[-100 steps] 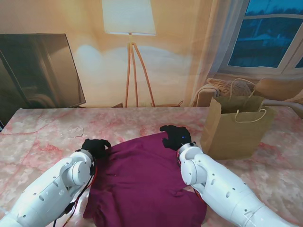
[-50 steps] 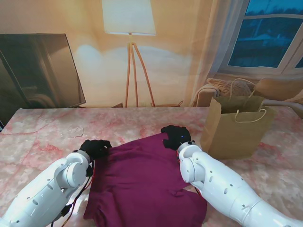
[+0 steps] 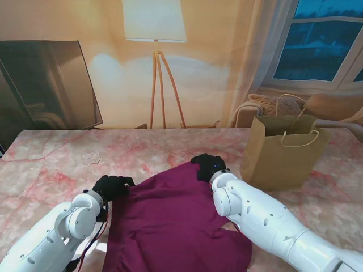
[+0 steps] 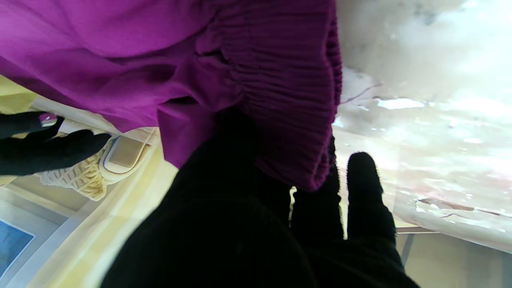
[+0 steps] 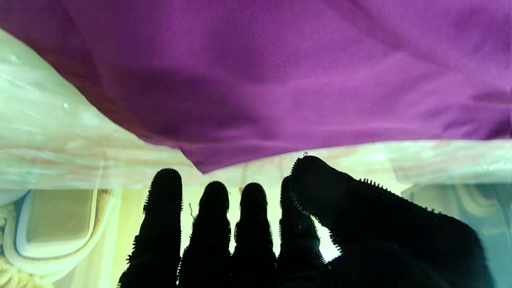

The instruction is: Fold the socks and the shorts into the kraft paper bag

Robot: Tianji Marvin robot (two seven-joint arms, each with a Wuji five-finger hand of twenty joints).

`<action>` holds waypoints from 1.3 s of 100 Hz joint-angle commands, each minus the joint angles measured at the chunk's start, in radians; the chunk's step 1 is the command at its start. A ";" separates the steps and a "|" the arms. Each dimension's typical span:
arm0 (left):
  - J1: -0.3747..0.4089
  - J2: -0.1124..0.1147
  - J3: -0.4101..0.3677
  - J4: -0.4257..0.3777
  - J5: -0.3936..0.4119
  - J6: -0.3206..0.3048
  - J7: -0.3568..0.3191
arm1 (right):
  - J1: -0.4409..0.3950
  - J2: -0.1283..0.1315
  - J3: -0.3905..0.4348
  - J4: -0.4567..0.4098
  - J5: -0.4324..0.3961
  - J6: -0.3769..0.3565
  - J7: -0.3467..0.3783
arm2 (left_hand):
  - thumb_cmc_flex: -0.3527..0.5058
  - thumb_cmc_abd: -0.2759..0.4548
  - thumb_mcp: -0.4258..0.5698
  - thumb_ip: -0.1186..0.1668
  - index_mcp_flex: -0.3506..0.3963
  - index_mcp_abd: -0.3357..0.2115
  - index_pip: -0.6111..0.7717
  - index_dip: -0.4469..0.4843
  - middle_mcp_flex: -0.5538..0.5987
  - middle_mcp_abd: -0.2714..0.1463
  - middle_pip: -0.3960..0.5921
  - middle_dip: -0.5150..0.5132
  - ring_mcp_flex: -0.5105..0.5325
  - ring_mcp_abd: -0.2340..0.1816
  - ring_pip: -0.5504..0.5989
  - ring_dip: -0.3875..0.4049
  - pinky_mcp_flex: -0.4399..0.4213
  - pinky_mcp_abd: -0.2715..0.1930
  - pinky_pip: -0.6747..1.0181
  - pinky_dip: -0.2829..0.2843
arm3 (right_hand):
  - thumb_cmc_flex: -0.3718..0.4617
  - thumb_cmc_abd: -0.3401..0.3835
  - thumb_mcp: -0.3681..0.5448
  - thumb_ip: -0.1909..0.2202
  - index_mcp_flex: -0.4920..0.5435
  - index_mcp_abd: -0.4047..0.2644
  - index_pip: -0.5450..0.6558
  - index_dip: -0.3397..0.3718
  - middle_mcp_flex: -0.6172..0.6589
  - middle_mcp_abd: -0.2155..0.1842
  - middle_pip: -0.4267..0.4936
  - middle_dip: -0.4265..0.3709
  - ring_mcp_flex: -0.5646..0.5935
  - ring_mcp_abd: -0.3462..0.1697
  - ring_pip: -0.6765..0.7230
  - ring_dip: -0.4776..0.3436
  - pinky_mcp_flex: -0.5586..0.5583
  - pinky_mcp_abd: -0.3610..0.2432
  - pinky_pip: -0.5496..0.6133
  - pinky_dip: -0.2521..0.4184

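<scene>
Maroon shorts (image 3: 170, 218) lie spread on the pink marble desk (image 3: 51, 161) between our arms, their near edge cut off by the frame. Our left robot hand (image 3: 112, 186) pinches the ribbed waistband (image 4: 288, 92) at the far left corner. Our right robot hand (image 3: 209, 166) is reaching for the far right corner, open; it does not grip the cloth yet. Right of it stands the kraft paper bag (image 3: 281, 153), upright, its inside hidden.

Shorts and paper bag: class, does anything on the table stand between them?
Nothing visible does. The shorts lie on the table left of the kraft paper bag, with the two hands at their far corners.
</scene>
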 commanded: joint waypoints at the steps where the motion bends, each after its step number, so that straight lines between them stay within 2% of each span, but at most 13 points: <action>1: 0.010 0.002 -0.002 -0.012 -0.013 -0.006 0.000 | 0.012 -0.006 -0.018 0.007 0.001 0.012 0.041 | 0.076 0.053 0.048 0.040 0.043 -0.025 0.062 0.022 0.053 -0.040 0.168 0.116 -0.012 0.013 0.024 0.020 -0.017 0.012 -0.015 -0.009 | 0.012 0.028 0.002 0.041 -0.055 -0.011 -0.008 -0.009 -0.041 -0.015 -0.017 -0.015 0.032 -0.005 0.026 0.010 0.018 -0.001 0.067 0.078; 26: 0.030 0.004 -0.027 -0.037 -0.058 0.009 -0.048 | 0.031 -0.005 -0.058 0.035 0.040 0.027 0.106 | -0.171 -0.099 0.316 -0.008 -0.011 0.066 0.023 -0.074 0.034 -0.018 0.187 0.201 -0.047 0.025 0.005 0.023 -0.040 -0.005 -0.074 -0.050 | -0.076 0.017 0.002 0.051 -0.066 0.027 -0.025 -0.023 0.157 0.023 0.132 0.055 0.235 0.108 0.288 0.303 0.139 0.078 0.399 0.448; 45: 0.044 0.004 -0.046 -0.044 -0.074 0.026 -0.059 | -0.006 -0.004 -0.028 0.031 -0.003 0.028 0.031 | -0.275 -0.124 0.360 0.007 -0.026 0.137 0.008 -0.127 0.022 -0.020 0.223 0.183 -0.023 0.030 0.000 0.018 -0.043 -0.025 -0.090 -0.097 | -0.224 -0.032 -0.002 0.044 -0.055 0.045 -0.012 -0.043 0.392 -0.014 0.429 0.239 0.482 0.151 0.634 0.566 0.336 0.110 0.641 0.543; 61: 0.053 0.006 -0.055 -0.053 -0.081 0.022 -0.070 | -0.025 -0.023 0.000 0.042 0.021 0.035 -0.022 | -0.310 -0.112 0.368 0.009 -0.039 0.137 0.013 -0.120 -0.003 -0.020 0.224 0.182 -0.053 0.030 -0.012 0.017 -0.063 -0.036 -0.104 -0.116 | -0.209 -0.028 -0.023 0.024 -0.131 0.019 0.142 -0.168 0.681 -0.067 0.620 0.288 0.787 0.182 0.819 0.565 0.609 0.156 0.872 0.436; 70: 0.060 0.007 -0.060 -0.057 -0.082 0.004 -0.072 | -0.021 -0.038 -0.004 0.057 0.041 0.060 -0.034 | -0.318 -0.109 0.376 0.011 -0.045 0.129 0.015 -0.111 -0.012 -0.020 0.222 0.180 -0.065 0.028 -0.018 0.016 -0.066 -0.028 -0.103 -0.119 | -0.164 0.002 -0.048 0.008 -0.115 -0.018 0.205 -0.172 0.811 -0.079 0.665 0.273 0.934 0.198 0.884 0.530 0.773 0.179 0.979 0.344; 80: 0.068 0.013 -0.067 -0.067 -0.073 -0.009 -0.092 | -0.016 -0.057 -0.010 0.082 0.073 0.078 -0.050 | -0.317 -0.104 0.375 0.011 -0.049 0.113 0.009 -0.103 -0.023 -0.028 0.214 0.183 -0.080 0.015 -0.046 -0.001 -0.080 -0.025 -0.110 -0.123 | -0.096 0.008 -0.063 -0.010 -0.084 -0.045 0.229 -0.154 0.904 -0.065 0.672 0.227 0.955 0.195 1.020 0.548 0.925 0.194 1.056 0.260; 91: 0.074 0.017 -0.071 -0.075 -0.068 -0.012 -0.112 | -0.003 -0.064 -0.037 0.097 0.077 0.109 -0.036 | -0.308 -0.099 0.363 0.010 -0.051 0.110 0.001 -0.099 -0.030 -0.034 0.205 0.187 -0.087 0.009 -0.065 -0.016 -0.083 -0.029 -0.117 -0.124 | -0.084 -0.118 -0.006 -0.019 -0.111 -0.082 0.226 -0.152 0.861 -0.090 0.669 0.205 0.956 0.165 1.018 0.516 0.914 0.159 1.043 0.249; 95: 0.076 0.017 -0.072 -0.076 -0.069 -0.014 -0.113 | 0.004 -0.059 -0.055 0.095 0.068 0.113 -0.021 | -0.302 -0.098 0.356 0.009 -0.050 0.110 0.000 -0.098 -0.029 -0.033 0.199 0.187 -0.085 0.009 -0.074 -0.025 -0.082 -0.030 -0.119 -0.123 | -0.067 -0.221 0.016 -0.123 -0.152 -0.083 0.214 -0.164 0.747 -0.131 0.706 0.245 0.950 0.144 0.987 0.516 0.846 0.121 1.030 0.268; 99: 0.078 0.017 -0.073 -0.076 -0.070 -0.014 -0.112 | 0.013 -0.050 -0.076 0.089 0.048 0.120 0.005 | -0.298 -0.098 0.351 0.009 -0.050 0.111 -0.002 -0.096 -0.028 -0.033 0.193 0.186 -0.082 0.008 -0.081 -0.032 -0.081 -0.032 -0.120 -0.122 | -0.086 -0.302 0.041 -0.164 -0.170 -0.055 0.208 -0.178 0.622 -0.159 0.721 0.327 0.894 0.109 0.995 0.572 0.779 0.073 1.020 0.308; 115: 0.085 0.016 -0.076 -0.079 -0.072 -0.009 -0.109 | 0.027 -0.024 -0.117 0.069 -0.002 0.136 0.059 | -0.285 -0.092 0.334 0.007 -0.051 0.109 -0.008 -0.098 -0.032 -0.033 0.166 0.171 -0.081 0.007 -0.105 -0.057 -0.084 -0.036 -0.124 -0.121 | -0.095 -0.471 0.115 -0.132 -0.030 0.001 0.181 -0.159 0.358 -0.186 0.786 0.589 0.618 0.040 1.026 0.792 0.510 0.039 0.904 0.471; 124: 0.089 0.015 -0.078 -0.080 -0.069 -0.007 -0.102 | 0.026 -0.024 -0.124 0.076 -0.022 0.146 0.042 | -0.273 -0.085 0.312 0.004 -0.055 0.107 -0.013 -0.099 -0.034 -0.035 0.155 0.166 -0.077 0.007 -0.109 -0.070 -0.084 -0.023 -0.126 -0.119 | -0.071 -0.563 0.147 -0.123 0.166 -0.100 0.202 0.019 0.381 -0.197 0.793 0.703 0.600 0.038 1.031 0.829 0.489 0.054 0.888 0.521; 129: 0.091 0.015 -0.079 -0.081 -0.066 -0.006 -0.098 | 0.026 -0.022 -0.130 0.075 -0.034 0.157 0.041 | -0.271 -0.084 0.306 0.003 -0.056 0.106 -0.013 -0.099 -0.038 -0.035 0.145 0.157 -0.079 0.007 -0.109 -0.072 -0.087 -0.012 -0.127 -0.118 | -0.082 -0.610 0.160 -0.058 0.396 -0.208 0.292 0.162 0.353 -0.192 0.792 0.739 0.563 0.038 1.032 0.848 0.459 0.056 0.880 0.544; 130: 0.092 0.015 -0.080 -0.081 -0.066 -0.005 -0.098 | 0.026 -0.021 -0.132 0.075 -0.036 0.160 0.042 | -0.270 -0.082 0.303 0.003 -0.057 0.106 -0.014 -0.100 -0.039 -0.034 0.138 0.150 -0.080 0.006 -0.110 -0.073 -0.087 -0.012 -0.127 -0.117 | -0.075 -0.632 0.154 -0.117 0.446 -0.241 0.331 0.161 0.343 -0.191 0.790 0.747 0.552 0.038 1.031 0.853 0.450 0.055 0.876 0.551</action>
